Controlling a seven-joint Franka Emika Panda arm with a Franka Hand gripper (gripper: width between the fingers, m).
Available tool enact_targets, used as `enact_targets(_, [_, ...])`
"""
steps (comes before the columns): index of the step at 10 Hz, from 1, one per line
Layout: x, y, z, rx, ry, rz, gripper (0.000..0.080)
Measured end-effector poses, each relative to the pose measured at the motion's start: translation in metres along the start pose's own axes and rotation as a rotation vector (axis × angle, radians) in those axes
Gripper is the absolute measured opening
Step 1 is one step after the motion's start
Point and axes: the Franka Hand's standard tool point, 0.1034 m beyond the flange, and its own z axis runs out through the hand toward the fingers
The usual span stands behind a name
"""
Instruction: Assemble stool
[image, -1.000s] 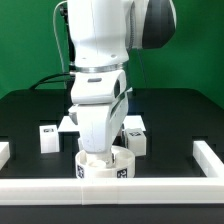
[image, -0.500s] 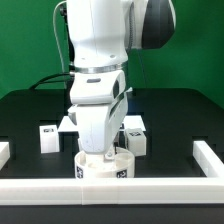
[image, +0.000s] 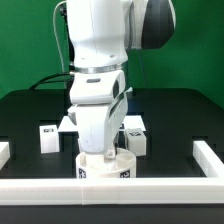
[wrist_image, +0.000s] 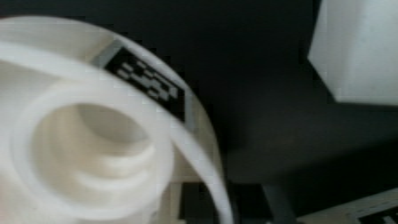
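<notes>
The round seat (image: 104, 170) sits at the lower centre of the exterior frame on the black counter (image: 185, 115), just behind the long white front rail (image: 170, 192). The pincer (image: 104, 153) reaches down onto the seat's top (its fingertips blend into the white plastic, but they are pinching it). The left block leg (image: 47, 138) and the right block leg (image: 136, 142) stand either side of the arm. In the wrist view, the seat's hollow and its square tag (wrist_image: 146, 78) loom close.
</notes>
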Motion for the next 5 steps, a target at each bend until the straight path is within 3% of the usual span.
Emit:
enact_targets(3, [0.001, 0.0, 0.0, 0.0, 0.0, 0.0, 0.0031])
enact_targets(5, [0.018, 0.002, 0.0, -0.006, -0.008, -0.062, 0.0031])
